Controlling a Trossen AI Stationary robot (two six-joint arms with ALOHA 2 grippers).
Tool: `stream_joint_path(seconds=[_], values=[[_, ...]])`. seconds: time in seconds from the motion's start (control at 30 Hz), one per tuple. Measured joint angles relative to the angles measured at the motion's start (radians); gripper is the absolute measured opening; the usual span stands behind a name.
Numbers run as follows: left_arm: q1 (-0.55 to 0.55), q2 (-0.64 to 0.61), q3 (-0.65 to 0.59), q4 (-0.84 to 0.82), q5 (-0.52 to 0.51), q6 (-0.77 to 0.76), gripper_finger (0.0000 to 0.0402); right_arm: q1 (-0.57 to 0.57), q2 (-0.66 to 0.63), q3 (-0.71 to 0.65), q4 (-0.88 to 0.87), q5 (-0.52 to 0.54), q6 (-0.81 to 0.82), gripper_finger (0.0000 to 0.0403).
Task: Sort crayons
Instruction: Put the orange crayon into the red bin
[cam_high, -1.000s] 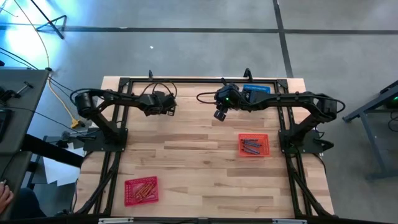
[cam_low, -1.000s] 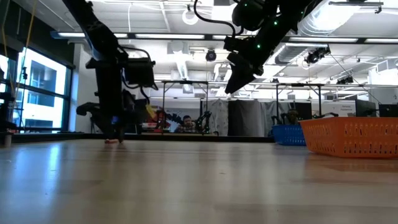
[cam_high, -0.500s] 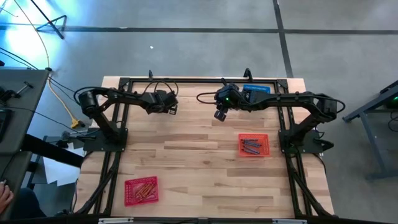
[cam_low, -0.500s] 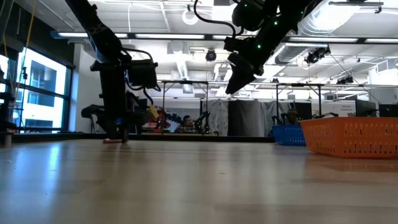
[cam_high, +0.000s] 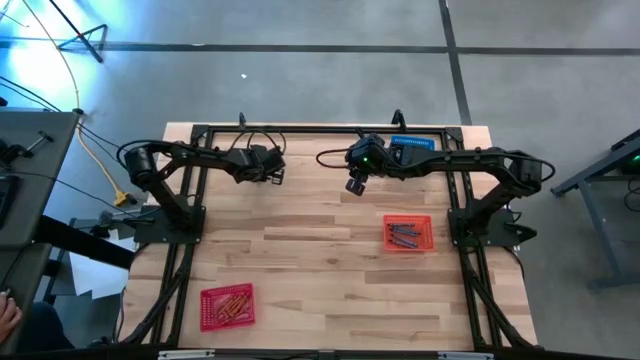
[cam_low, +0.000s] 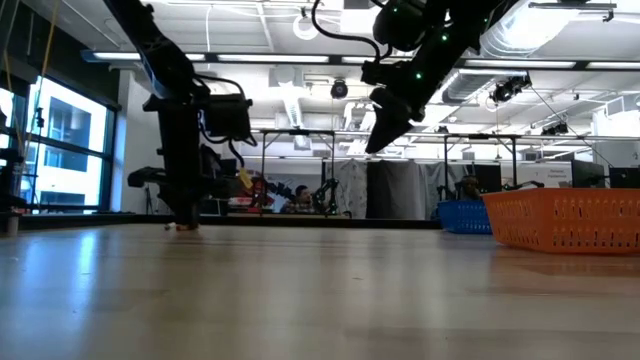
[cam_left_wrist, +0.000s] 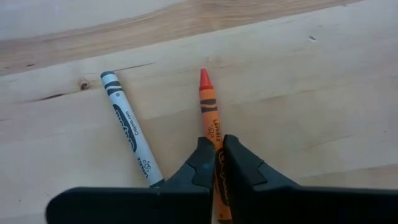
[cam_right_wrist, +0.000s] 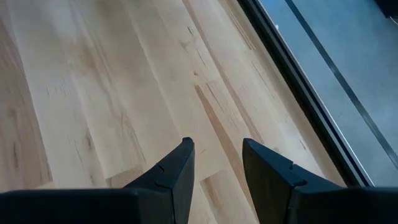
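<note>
Wooden table (cam_high: 320, 300), three perforated baskets

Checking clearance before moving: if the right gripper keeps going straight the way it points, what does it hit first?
Probably only the bare light wooden tabletop: the right gripper is open with nothing between its fingers, and no crayon or basket lies ahead. How far off is unclear.

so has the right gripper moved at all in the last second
No. In the high view the right gripper sits at the same spot beside the blue basket, open above the table.
</note>
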Motion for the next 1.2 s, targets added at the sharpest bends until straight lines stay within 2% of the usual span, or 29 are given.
stream_joint_path(seconds=[0.3, 0.53, 0.73, 1.0, 1.1, 1.2], values=[[-0.050, -0.162, -0.010, -0.028, 0.012, 0.002, 0.0000, 0.000, 0.000, 0.000, -0.019, 0.000, 0.000, 0.0129], [-0.159, -0.309, -0.009, 0.014, -0.020, 0.026, 0.0000, 0.000, 0.000, 0.000, -0.019, 0.000, -0.019, 0.0129], [-0.350, -0.431, -0.007, 0.080, -0.006, 0.081, 0.0000, 0.000, 0.000, 0.000, -0.020, 0.000, -0.035, 0.0129], [-0.681, -0.502, -0.005, 0.164, 0.179, 0.081, 0.0000, 0.000, 0.000, 0.000, -0.016, 0.000, -0.054, 0.0129], [-0.796, -0.503, -0.005, 0.190, 0.276, 0.029, 0.0000, 0.000, 0.000, 0.000, -0.014, 0.000, -0.053, 0.0129], [-0.902, -0.503, -0.005, 0.177, 0.340, -0.114, 0.0000, 0.000, 0.000, 0.000, -0.014, -0.005, -0.049, 0.0129]])
